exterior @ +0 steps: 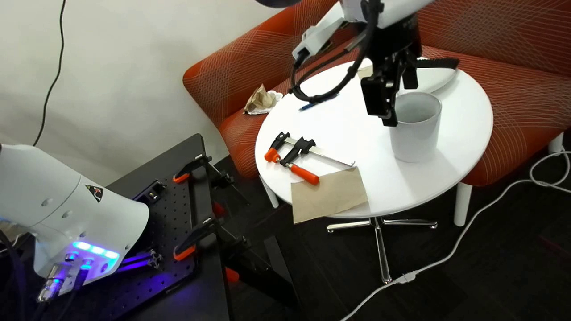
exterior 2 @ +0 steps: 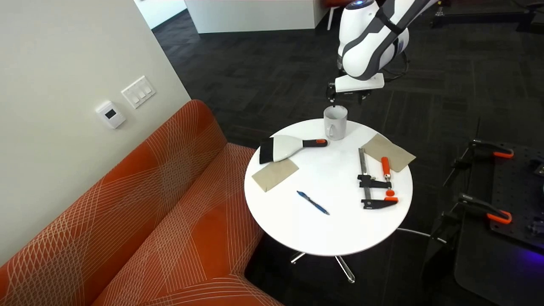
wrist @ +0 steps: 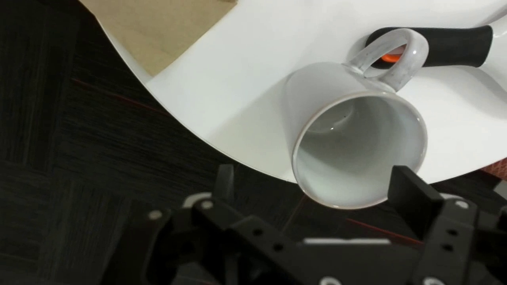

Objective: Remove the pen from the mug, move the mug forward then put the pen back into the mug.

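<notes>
1. While its handle faces inward over the table (exterior 2: 331, 231), the plain white mug (exterior 2: 338, 128) stands upright near the table's edge, and in the wrist view we can see down into its pale, glossy inside.
2. We see the gripper (wrist: 313, 169) above the mug's rim, its two black fingers spread wide; we cannot tell whether either one touches the mug.
3. We find the slim blue pen (exterior 2: 313, 202) lying flat on the table, outside the mug and well apart from it.
4. Just beside the mug, on its handle side, we see the black grip of a flat white tool (exterior 2: 288, 146); by its dark, brush-like end, farther from the mug, lies a piece of brown paper (exterior 2: 275, 174).
5. Near the mug, we notice a brown sheet (exterior 2: 397, 153) that overhangs the table's edge; beside it lies a black clamp (exterior 2: 366, 180), its orange handle reaching onto the sheet.
6. Behind the mug, in an exterior view, we see an orange-red sofa (exterior: 522, 98) patterned with fine pale lines.
</notes>
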Robot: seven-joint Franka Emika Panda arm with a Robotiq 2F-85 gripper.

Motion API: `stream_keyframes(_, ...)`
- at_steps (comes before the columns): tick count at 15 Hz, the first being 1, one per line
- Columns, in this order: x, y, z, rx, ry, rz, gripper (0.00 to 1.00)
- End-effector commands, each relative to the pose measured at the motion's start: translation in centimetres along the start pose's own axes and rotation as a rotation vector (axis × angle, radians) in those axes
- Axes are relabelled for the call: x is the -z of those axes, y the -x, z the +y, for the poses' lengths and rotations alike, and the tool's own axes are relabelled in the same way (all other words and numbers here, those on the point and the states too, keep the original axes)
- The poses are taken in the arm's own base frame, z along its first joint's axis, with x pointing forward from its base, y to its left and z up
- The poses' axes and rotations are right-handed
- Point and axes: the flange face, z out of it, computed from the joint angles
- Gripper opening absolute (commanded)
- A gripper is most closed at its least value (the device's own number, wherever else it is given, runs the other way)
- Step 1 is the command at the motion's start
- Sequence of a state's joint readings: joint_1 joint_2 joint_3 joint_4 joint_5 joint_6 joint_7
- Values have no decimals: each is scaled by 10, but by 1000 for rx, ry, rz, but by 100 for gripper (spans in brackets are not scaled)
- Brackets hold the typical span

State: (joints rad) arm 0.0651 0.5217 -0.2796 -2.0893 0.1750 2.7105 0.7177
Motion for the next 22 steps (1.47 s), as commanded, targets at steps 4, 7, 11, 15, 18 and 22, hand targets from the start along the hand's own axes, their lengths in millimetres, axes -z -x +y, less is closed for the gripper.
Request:
stream_keyframes(4, 44, 74, -14, 174, -24, 85, 100)
stream_keyframes(7, 45, 113, -36, 295, 3, 102, 100)
stream_keyframes(11, 38, 161, -60, 453, 40, 118, 100)
stream_keyframes(15, 28, 199, -76, 582, 65, 98, 100)
stream_keyframes(18, 16, 229, -83, 682, 70, 41, 100)
stream_keyframes(22, 10, 258, -88, 835, 37, -7, 100)
